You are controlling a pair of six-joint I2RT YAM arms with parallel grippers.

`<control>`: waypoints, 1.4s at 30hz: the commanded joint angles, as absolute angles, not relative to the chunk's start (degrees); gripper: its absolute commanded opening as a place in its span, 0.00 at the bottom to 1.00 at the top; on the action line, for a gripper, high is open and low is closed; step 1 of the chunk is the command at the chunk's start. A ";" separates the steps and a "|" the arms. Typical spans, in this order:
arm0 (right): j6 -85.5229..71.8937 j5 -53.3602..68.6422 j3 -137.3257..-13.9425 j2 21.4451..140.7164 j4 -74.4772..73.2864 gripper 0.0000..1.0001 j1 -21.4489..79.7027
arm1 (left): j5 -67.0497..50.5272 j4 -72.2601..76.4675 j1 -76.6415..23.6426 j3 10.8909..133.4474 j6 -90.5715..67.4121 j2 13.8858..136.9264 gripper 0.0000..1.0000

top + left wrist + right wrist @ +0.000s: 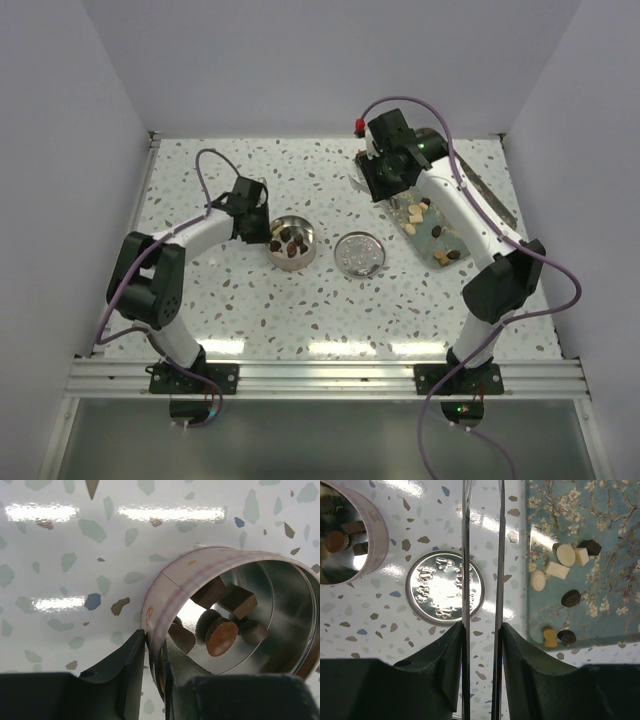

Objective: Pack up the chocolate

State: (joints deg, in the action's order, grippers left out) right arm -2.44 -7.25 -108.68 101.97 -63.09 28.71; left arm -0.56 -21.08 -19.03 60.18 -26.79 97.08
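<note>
Closest to the lens, the left gripper (154,642) is pinched shut on the wall of the round metal tin (200,567), one finger outside and one inside. The tin stands left of the worktop's (250,300) centre. Some chocolate (220,635), dark and mid-brown pieces, lies inside it. Just right of the tin, its embossed lid (432,587) lies flat and apart.

The right gripper (481,627), partly closed, squeezes long metal tweezers (466,555). Their tips are out of view, so I cannot tell whether they carry anything.

Several cream and dark pieces (566,554) are on the blue blossom-print tray (600,520) near the right edge.

I judge packing partly done: the tray's pieces must be moved and the lid fitted.

The worktop is glossy white terrazzo, with plain pale walls (300,60) on three sides.
</note>
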 commanded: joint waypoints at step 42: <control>-8.17 -7.91 -78.93 83.67 -58.71 0.39 5.71 | -2.20 -22.50 -4.75 73.21 -22.32 85.78 1.00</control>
